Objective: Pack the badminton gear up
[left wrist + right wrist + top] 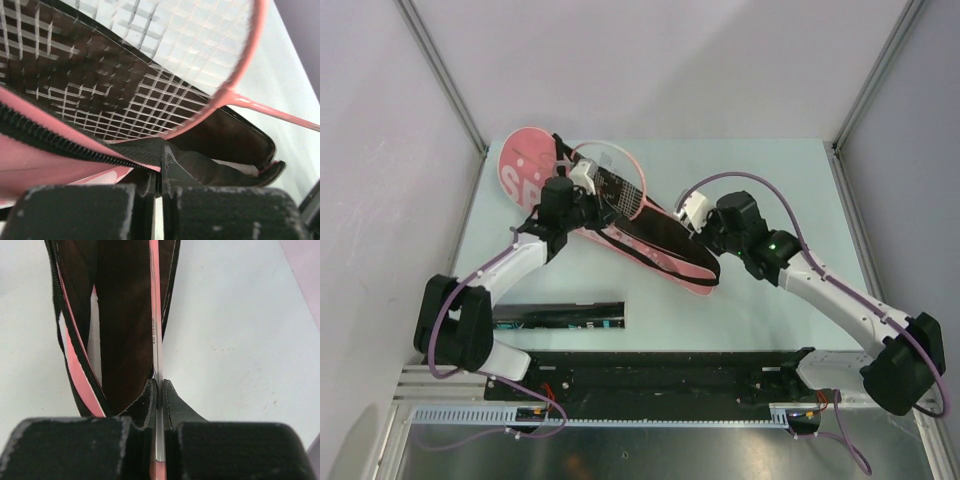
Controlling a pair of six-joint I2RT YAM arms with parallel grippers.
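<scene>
The pink "SPORT" bag [523,168] lies slanted across the table, its dark opening facing right. One pink-rimmed racket [612,182] has its strung head over the bag's mouth. My left gripper [584,196] is shut on the bag's black zip edge [125,152] and holds it up, with the racket head [240,75] just beyond. My right gripper [693,222] is shut on the racket's thin shaft [155,315], which runs over the open bag [120,315]. The long black tube [560,316] lies on the table near the left arm's base. No shuttlecocks or second racket show.
Grey walls with metal posts [440,70] close in the table at the back and sides. A black rail [660,375] runs along the near edge between the arm bases. Pale table [770,170] lies behind the right arm.
</scene>
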